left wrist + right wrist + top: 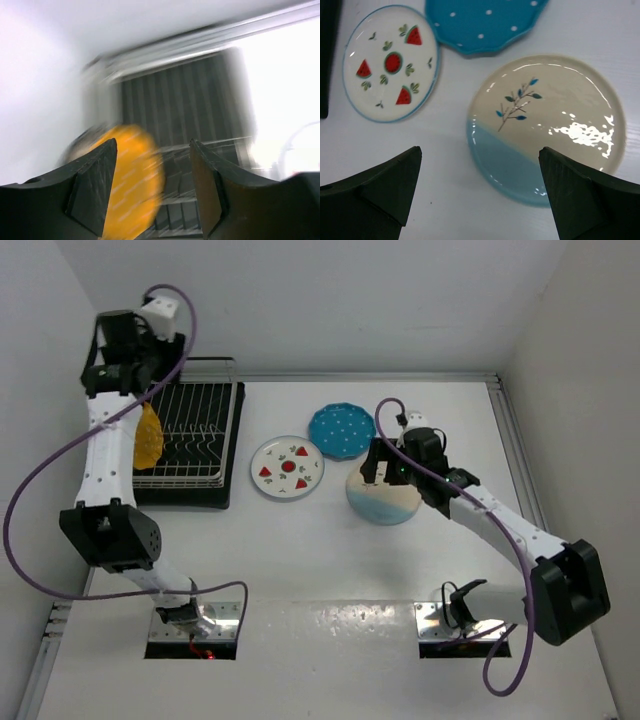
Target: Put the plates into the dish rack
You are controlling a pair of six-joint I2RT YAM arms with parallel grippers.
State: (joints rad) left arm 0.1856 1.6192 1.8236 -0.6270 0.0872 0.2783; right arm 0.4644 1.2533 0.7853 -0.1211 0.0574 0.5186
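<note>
Top external, yellow plate [148, 436] on edge in dish rack [196, 425], left gripper [152, 146] parted, right gripper [480, 151] wide.

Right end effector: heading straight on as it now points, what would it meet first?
Probably the cream-and-light-blue sprig plate lying flat directly ahead, though depth is unclear.

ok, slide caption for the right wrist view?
Open right gripper above the sprig plate, watermelon plate and teal dotted plate beyond.
</note>
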